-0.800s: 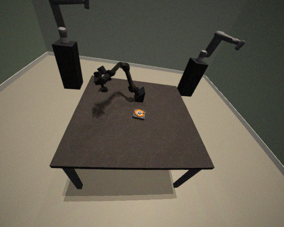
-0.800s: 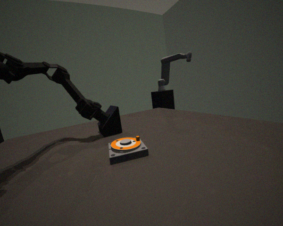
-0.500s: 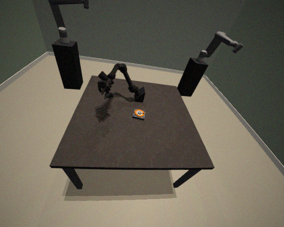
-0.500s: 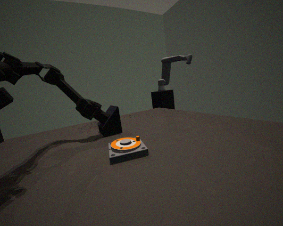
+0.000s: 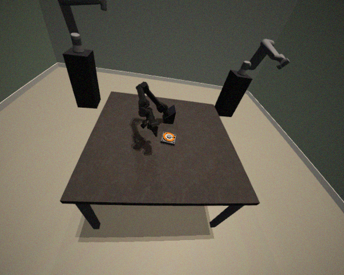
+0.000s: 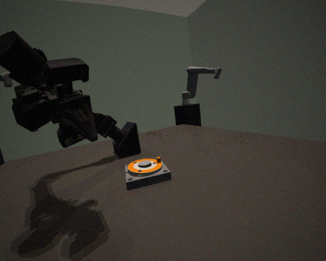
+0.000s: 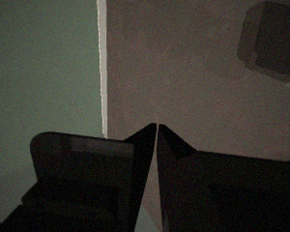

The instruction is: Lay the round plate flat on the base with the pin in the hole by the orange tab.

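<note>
The round plate (image 5: 164, 136) (image 6: 132, 167), orange with a pale inner ring, sits around the grey post (image 5: 168, 136) (image 6: 144, 163) on the square grey base (image 6: 149, 181) (image 5: 167, 143). In the exterior view the plate's rim stands slightly above the base's top, with shadow under its near edge. Its orange tab (image 6: 158, 159) stands up at the right rim. The small pin cannot be made out. My gripper (image 5: 156, 135) (image 6: 94, 139) (image 7: 157, 129) is shut with nothing between the fingertips. It hangs in the air to the left of the base, touching neither plate nor base.
My arm's dark mount (image 5: 169, 115) (image 6: 131, 144) stands on the table (image 5: 166, 177) behind the base. The arm arches left from it and casts a shadow on the table. Two grey arms stand on black pedestals (image 5: 81, 78) (image 5: 233, 94) beyond the table.
</note>
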Available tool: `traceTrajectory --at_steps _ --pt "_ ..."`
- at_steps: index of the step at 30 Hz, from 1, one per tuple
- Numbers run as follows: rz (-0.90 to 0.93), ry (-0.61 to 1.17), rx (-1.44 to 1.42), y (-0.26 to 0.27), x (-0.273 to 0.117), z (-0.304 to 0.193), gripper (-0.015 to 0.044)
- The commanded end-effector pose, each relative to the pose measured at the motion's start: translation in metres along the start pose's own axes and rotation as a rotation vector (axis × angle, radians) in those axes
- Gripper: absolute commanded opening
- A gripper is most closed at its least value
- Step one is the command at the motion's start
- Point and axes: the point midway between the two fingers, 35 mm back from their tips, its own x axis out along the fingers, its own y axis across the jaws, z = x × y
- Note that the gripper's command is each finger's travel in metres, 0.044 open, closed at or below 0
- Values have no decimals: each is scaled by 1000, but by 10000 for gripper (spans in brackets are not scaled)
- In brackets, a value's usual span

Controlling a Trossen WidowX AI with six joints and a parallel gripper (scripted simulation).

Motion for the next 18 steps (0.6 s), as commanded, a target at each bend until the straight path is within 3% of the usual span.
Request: traceTrajectory --at_steps 1,8,15,18 --pt "-184 97 -197 -17 29 -51 0" --pt "-570 266 -745 -66 54 -146 0" --pt "-807 339 -1181 -101 49 -197 0" --pt "-815 340 -1196 -101 50 -197 0"
